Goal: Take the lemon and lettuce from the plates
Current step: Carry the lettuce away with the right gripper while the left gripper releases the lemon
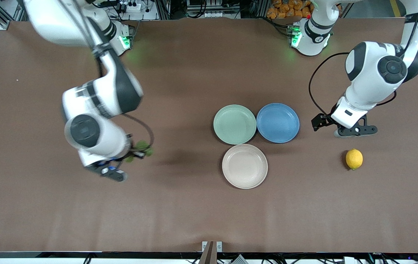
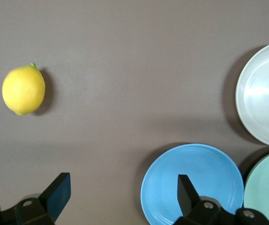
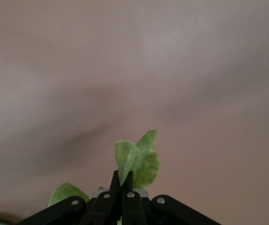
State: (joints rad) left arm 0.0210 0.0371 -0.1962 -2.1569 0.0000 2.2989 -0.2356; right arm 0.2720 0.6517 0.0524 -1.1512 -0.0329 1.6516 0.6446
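You've got the brown table (image 1: 201, 212) w/ three round plates grouped near the middle. The mint-green plate (image 1: 234, 124) and the blue plate (image 1: 278, 123) sit side by side, rims touching or nearly so; blue is toward the left arm's end. The beige-pink plate (image 1: 245, 166) lies nearer the front cam, just beside both. All three look bare.

Your right arm reaches over open tabletop toward its own end of the table, well apart from the plates. The right gripper (image 3: 123, 183) has its fingers pinched together on the lettuce (image 3: 137, 160), a wrinkly green leaf sticking out past the tips; in the front view the leaf shows by the wrist, up off the table.

Your left gripper (image 2: 120, 194) hangs over bare table just beside the blue plate, toward the left arm's end, fingers spread wide apart, nothing btwn them.

The lemon (image 1: 354, 158) rests on the table itself, not on a plate, near the left gripper, closer to the front cam and well apart from the plates.
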